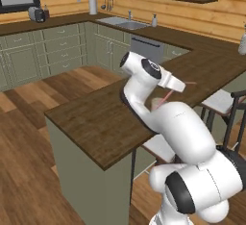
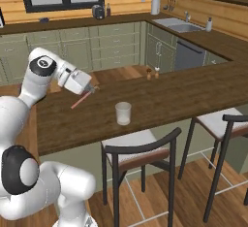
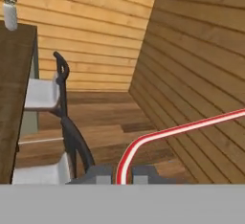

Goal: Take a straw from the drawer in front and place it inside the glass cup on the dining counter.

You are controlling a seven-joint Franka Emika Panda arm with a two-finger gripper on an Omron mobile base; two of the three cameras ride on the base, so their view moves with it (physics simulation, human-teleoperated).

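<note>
- Right now I see the straw (image 2: 80, 100) pinched between the closed fingers of the hand (image 2: 90, 90), left of centre in the right base view; it slants down and to the left from the fingers, up in the air over the worktop (image 2: 184, 95).
- From the hand view I get the same straw (image 3: 167, 133) rising between the two dark fingertips (image 3: 143, 174) at the bottom centre, curving through its bend and running off to the right edge of the frame.
- From the left base view I catch just a short red piece of it (image 1: 166, 95) beside the white wrist, right of centre.
- I find the glass cup (image 2: 123, 113) upright on the dark wood worktop, just right of and below the hand in the right base view, apart from the straw. In the left base view only a pale sliver of it (image 1: 155, 104) peeks out behind the arm.
- I see two small bottles (image 2: 152, 72) standing on the far edge of the worktop, above and to the right of the cup.
- Two dark-framed stools with pale seats (image 2: 140, 146) are drawn up to the near side of the worktop, in the lower half of that view.
- Farther off, a sink (image 2: 180, 24) sits in the back worktop at the upper right.
</note>
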